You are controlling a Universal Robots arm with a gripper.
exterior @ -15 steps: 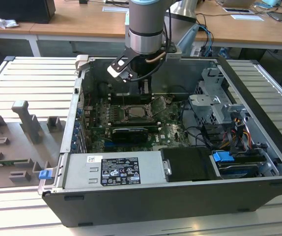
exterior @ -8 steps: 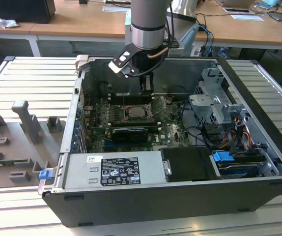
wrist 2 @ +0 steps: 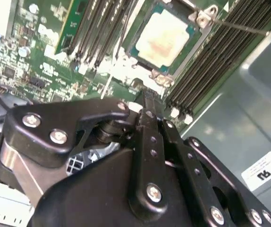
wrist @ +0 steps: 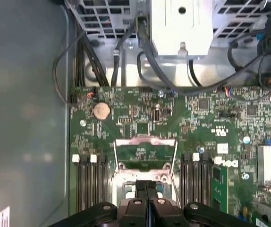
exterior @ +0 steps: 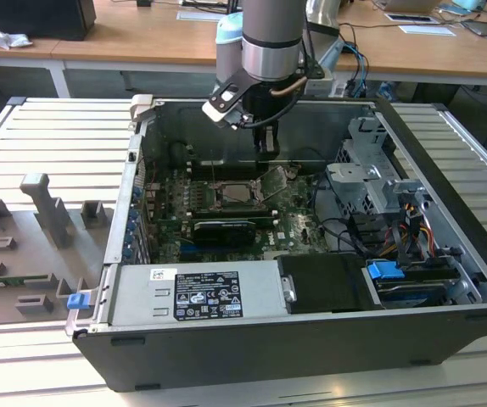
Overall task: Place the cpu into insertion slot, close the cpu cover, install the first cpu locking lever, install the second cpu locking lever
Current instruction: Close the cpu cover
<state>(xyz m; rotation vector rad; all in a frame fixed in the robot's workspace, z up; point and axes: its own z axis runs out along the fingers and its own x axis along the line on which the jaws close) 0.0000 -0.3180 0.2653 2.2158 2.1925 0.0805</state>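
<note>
The small flat square cpu with its pale silver-beige metal face (wrist 2: pixel 166 40) lies seated in the black-framed square insertion slot (exterior: pixel 220 195); the silver-grey cut-out cpu cover (wrist: pixel 145 141) stands open, so closing and both levers seemingly remain; the black gripper (wrist: pixel 146 187) hovers just over the slot, fingers pressed together, empty

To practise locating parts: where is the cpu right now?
In the second wrist view, the cpu lies flat in the insertion slot, between two banks of memory slots, just beyond the gripper.
</note>
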